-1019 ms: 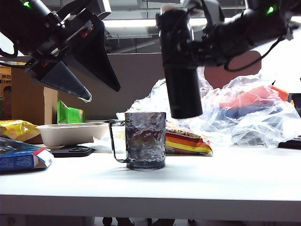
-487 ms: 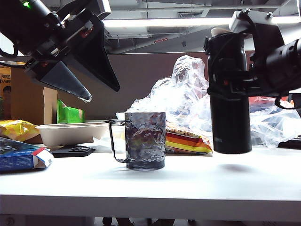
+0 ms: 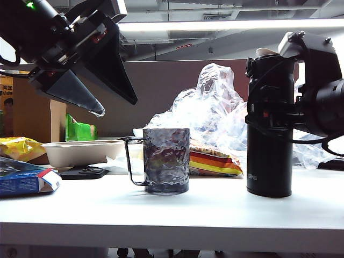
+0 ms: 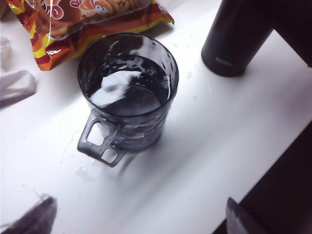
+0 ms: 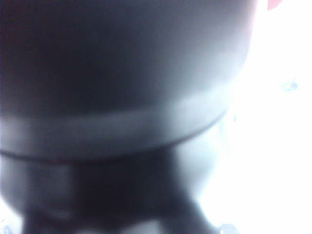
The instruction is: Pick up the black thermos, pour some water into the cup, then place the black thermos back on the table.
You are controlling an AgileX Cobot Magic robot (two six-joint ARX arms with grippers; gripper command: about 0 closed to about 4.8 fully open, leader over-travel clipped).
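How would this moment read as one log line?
left gripper: open, raised left of cup | right gripper: holding black thermos upright on table

A long fluorescent light (image 3: 226, 25) glows across the ceiling (ducts and beams show dimly around it). Beneath runs a grey-brown partition wall (image 3: 161, 91), with a tan cardboard panel (image 3: 32, 115) at its left end behind the white worktop (image 3: 172, 207).

place: office-type workroom — likely a lab bench | ceiling: long fluorescent strip light (image 3: 226, 25) over exposed ducting | backdrop: grey-brown partition panel (image 3: 161, 91) | surface: wide white tabletop (image 3: 177, 207) — cluttered with crumpled clear plastic sheeting (image 3: 215, 102)
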